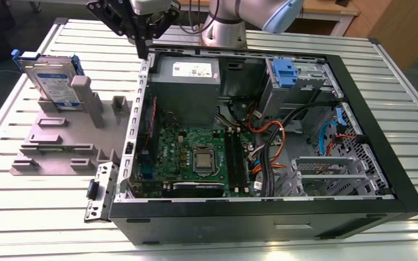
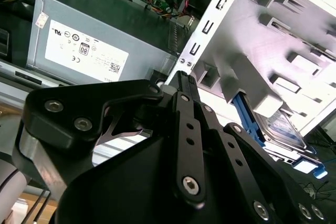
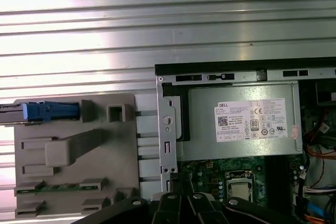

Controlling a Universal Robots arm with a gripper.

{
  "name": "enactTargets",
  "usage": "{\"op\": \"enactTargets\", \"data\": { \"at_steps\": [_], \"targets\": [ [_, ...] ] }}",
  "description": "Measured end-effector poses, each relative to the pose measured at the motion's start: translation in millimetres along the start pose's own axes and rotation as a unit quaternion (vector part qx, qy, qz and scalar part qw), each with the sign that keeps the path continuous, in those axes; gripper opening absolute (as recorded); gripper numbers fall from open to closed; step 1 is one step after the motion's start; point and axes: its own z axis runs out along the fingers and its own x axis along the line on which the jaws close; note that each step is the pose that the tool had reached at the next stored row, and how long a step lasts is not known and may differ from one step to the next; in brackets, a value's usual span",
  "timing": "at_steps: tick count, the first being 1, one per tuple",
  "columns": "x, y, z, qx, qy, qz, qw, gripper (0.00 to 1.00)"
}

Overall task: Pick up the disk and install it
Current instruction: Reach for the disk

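The disk [image 1: 51, 81], a silver drive with a white-and-blue label in a blue bracket, stands on edge at the back of a grey fixture [image 1: 56, 141], at the exterior view's left. It also shows in the second wrist view as the disk [image 2: 284, 130], and edge-on in the first wrist view as the disk [image 3: 37, 112]. My black gripper [image 1: 143, 53] hangs above the open computer case's wall, to the exterior view's right of the disk and apart from it. In the second wrist view the gripper [image 2: 181, 77] is shut with nothing in it.
The open computer case [image 1: 372, 117] lies on a ribbed metal table [image 1: 20, 217]. Inside it are a grey power-supply box [image 1: 187, 73], a green motherboard [image 1: 194, 157], loose cables [image 1: 274, 136] and a drive bay with a blue clip [image 1: 284, 73]. A grey post [image 1: 82, 92] stands beside the disk.
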Motion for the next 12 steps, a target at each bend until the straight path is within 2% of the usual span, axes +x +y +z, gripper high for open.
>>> {"op": "enactTargets", "data": {
  "at_steps": [12],
  "targets": [
    [5.7, -0.4, -0.1, 0.0000, 0.0000, 0.000, 1.00000, 0.11]
  ]
}}
